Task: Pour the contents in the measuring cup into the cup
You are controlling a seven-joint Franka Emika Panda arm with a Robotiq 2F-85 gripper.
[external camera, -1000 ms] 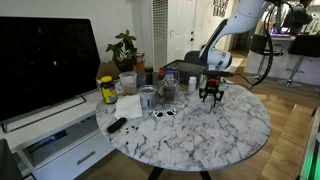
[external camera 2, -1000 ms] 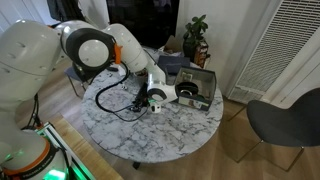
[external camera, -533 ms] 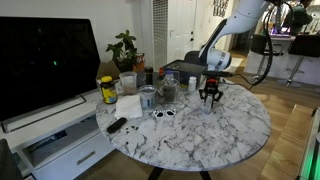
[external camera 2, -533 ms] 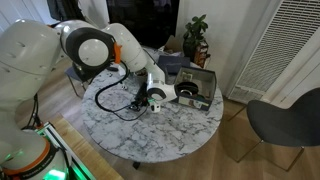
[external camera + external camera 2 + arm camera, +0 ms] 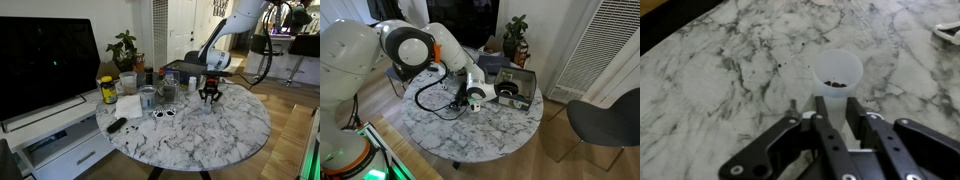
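Note:
A small translucent white measuring cup (image 5: 837, 72) with dark bits in it stands on the marble table (image 5: 720, 70). Its white handle runs back between my gripper's (image 5: 837, 108) two black fingers, which are closed narrowly on it. In both exterior views the gripper (image 5: 210, 98) (image 5: 472, 96) is down at the tabletop, toward the middle of the round table. A clear glass cup (image 5: 148, 97) stands on the table some way off from the gripper, among other items. The measuring cup is hard to make out under the gripper in the second exterior view.
A yellow-lidded jar (image 5: 107, 90), a white cloth (image 5: 128, 105), sunglasses (image 5: 164, 113), a black remote (image 5: 117, 125) and bottles crowd one side of the table. A black tray-like box (image 5: 512, 86) and a black cable (image 5: 440, 100) lie near the gripper. A potted plant (image 5: 125, 47) stands behind.

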